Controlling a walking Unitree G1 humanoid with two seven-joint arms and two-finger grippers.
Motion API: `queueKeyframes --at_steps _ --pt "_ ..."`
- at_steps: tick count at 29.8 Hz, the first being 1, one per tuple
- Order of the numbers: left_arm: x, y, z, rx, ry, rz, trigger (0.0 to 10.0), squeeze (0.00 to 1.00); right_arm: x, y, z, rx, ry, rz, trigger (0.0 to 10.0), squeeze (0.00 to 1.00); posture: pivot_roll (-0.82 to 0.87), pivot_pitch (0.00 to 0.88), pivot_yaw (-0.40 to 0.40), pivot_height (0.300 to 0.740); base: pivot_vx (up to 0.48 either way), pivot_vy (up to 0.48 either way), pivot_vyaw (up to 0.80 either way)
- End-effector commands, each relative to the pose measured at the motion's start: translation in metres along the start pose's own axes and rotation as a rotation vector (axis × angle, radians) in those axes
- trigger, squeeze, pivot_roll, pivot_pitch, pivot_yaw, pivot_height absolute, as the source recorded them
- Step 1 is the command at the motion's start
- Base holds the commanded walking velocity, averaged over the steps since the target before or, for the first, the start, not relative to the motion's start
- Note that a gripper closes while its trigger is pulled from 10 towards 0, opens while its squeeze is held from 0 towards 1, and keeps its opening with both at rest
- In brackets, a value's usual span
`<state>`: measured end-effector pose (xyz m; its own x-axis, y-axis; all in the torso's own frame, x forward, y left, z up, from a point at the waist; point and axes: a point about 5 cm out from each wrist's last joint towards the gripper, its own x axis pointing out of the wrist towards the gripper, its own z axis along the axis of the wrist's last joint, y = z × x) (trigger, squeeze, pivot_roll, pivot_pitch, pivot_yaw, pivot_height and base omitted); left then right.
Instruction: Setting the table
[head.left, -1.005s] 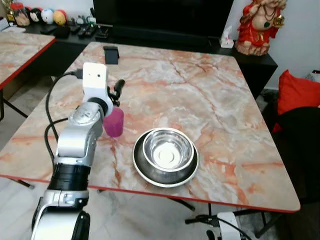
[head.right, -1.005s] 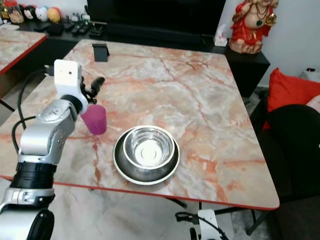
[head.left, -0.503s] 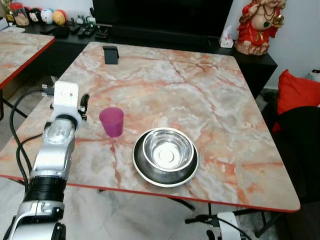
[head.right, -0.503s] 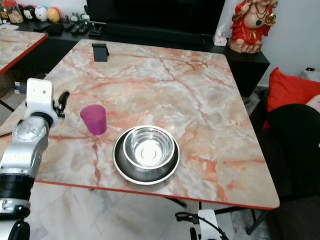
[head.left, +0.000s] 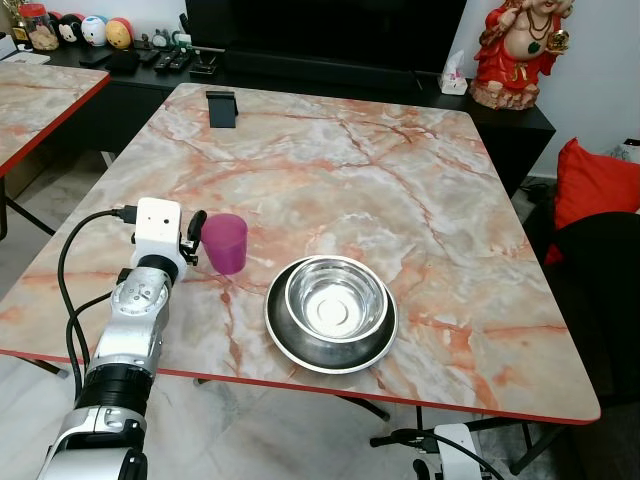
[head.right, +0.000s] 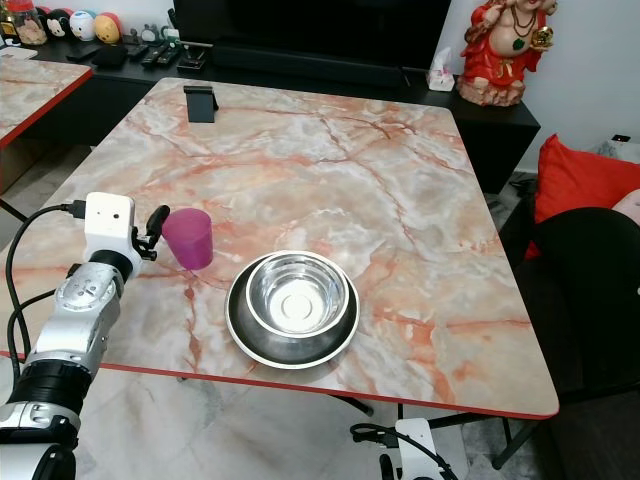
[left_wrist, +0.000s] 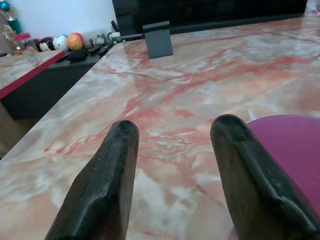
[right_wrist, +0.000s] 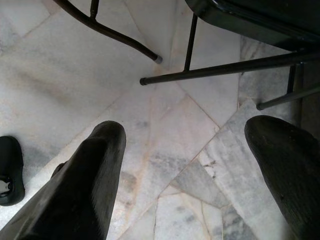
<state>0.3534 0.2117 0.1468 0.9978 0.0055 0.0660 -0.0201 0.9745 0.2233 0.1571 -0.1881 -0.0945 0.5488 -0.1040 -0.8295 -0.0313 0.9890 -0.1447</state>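
With the left pincer (head.left: 196, 228) spread empty just beside the upright pink cup (head.left: 225, 243) near the worktop's (head.left: 400, 180) left edge, push it sideways, nudging the cup toward the steel bowl (head.left: 335, 298).

No text, label, brand, number or sign is legible on anything here.

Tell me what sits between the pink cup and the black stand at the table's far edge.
Nothing: bare marble table between the pink cup and the black stand, in the left eye view.
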Motion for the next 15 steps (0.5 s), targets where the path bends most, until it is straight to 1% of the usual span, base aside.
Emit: queueKeyframes --at_steps 1,7,15 --pt "0.0025 -0.0065 0.0001 0.006 -0.003 -0.027 10.0 0.00 -0.0003 -0.0032 -0.0018 -0.001 0.006 -0.011 10.0 0.00 -0.03 0.000 -0.098 0.740 0.000 0.000 0.00" --pt "0.0026 -0.0117 -0.0031 -0.016 -0.010 -0.060 10.0 0.00 -0.0003 -0.0031 -0.0019 0.001 0.007 -0.011 10.0 0.00 -0.02 0.000 -0.098 0.740 0.000 0.000 0.00" --pt "0.0040 -0.0132 -0.0006 -0.031 -0.022 -0.068 10.0 0.00 -0.0003 -0.0035 -0.0017 -0.001 0.006 -0.011 10.0 0.00 -0.02 0.000 -0.099 0.740 0.000 0.000 0.00"
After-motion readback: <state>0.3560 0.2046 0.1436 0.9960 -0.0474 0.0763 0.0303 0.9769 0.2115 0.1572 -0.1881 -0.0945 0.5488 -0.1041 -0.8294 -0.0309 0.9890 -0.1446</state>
